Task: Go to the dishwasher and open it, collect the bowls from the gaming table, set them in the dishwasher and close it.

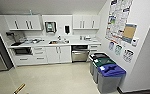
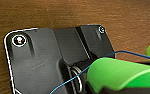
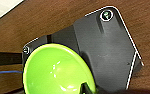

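Dishwasher (image 1: 80,53): we see it built in under the bench (image 1: 53,44) along the far wall, just right of the white cupboard doors (image 1: 58,54). Its top section reads as a dark gap above the steel front with the bar handle; we cannot tell how far it stands open.

Green bowl (image 3: 57,70): in the right wrist view it sits large and close against the robot's dark plate, hollow side facing the camera, with a brown wood-grain surface (image 3: 53,17) behind.

Right claw: we cannot make out its fingers, so we cannot tell whether it grips the bowl; a small dark piece overlaps the bowl's rim at the frame's edge.

Left claw: we cannot tell whether it is open or closed. The left wrist view shows a bright green rounded shape (image 2: 121,75) just beside the dark plate, a thin blue cable (image 2: 96,65) crossing in front, and brown wood grain behind; we cannot tell what the green shape is.

Sink (image 1: 59,41): set in the bench, left of the dishwasher.

Wall cupboards (image 1: 23,22): white, above the bench.

Bins (image 1: 108,75): a row along the right wall, the nearest with a blue lid, near the dishwasher.

Floor (image 1: 51,77): pale and glossy between us and the cabinets.
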`<state>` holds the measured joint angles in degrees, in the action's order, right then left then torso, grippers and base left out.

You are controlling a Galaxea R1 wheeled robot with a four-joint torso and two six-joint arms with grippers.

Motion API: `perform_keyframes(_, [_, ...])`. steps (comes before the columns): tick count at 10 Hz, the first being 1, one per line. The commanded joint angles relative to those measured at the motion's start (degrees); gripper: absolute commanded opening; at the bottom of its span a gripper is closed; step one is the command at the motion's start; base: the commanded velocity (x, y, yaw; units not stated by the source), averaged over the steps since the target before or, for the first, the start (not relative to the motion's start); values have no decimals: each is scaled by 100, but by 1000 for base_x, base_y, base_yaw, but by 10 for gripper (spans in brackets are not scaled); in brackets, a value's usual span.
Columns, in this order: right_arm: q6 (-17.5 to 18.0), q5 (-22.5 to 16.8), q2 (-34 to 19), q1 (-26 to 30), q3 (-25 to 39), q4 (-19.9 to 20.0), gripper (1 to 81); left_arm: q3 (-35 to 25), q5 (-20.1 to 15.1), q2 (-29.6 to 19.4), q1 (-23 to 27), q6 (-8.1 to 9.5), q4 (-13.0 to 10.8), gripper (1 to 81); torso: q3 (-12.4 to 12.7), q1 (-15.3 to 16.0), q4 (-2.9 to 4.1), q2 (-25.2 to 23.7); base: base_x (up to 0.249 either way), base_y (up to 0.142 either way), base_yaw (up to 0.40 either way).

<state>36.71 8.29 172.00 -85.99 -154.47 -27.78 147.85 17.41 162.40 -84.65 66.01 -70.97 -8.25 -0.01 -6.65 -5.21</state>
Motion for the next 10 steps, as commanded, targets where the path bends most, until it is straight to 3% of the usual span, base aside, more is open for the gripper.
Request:
perform_keyframes(1, [-14, -214, -23, 279, 31, -87, 10, -10, -124, -76, 269, -1, -22, 10, 0, 1, 0, -2, 164, 0, 0])
perform_keyframes(10, [-6, -258, -23, 297, 23, -87, 10, -1, -168, -41, 295, -1, -4, 10, 0, 1, 0, -2, 164, 0, 0])
